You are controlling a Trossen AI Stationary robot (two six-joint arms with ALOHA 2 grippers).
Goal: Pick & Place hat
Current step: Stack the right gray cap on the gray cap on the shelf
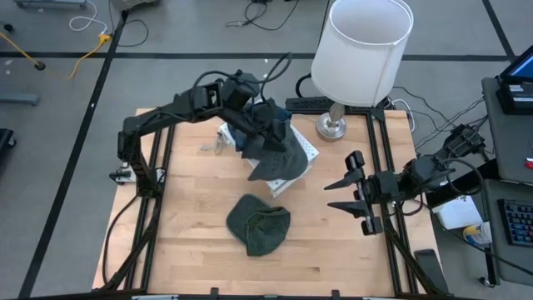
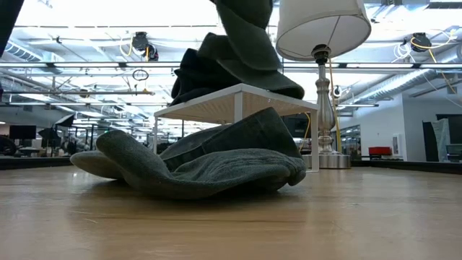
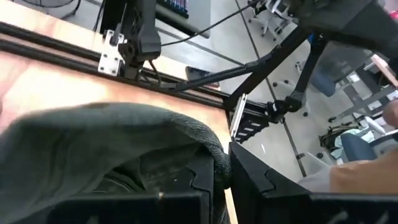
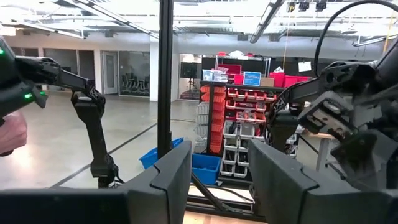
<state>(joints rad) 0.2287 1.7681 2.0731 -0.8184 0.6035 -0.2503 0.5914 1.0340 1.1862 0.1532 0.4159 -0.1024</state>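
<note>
Nearest the low camera a soft grey hat (image 2: pixel 209 162) slumps on the table (image 1: pixel 191 242), while the left pincer (image 1: pixel 271 137) pinches another limp hat (image 1: pixel 279 158) by its knit edge over the white stand (image 1: pixel 310 152); the right pincer (image 1: pixel 346 193) waits open.

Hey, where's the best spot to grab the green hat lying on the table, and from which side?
Probably from above, pinching the raised fold on the hat: it lies crumpled and flat on the table, and the low view shows that ridge standing highest.
</note>
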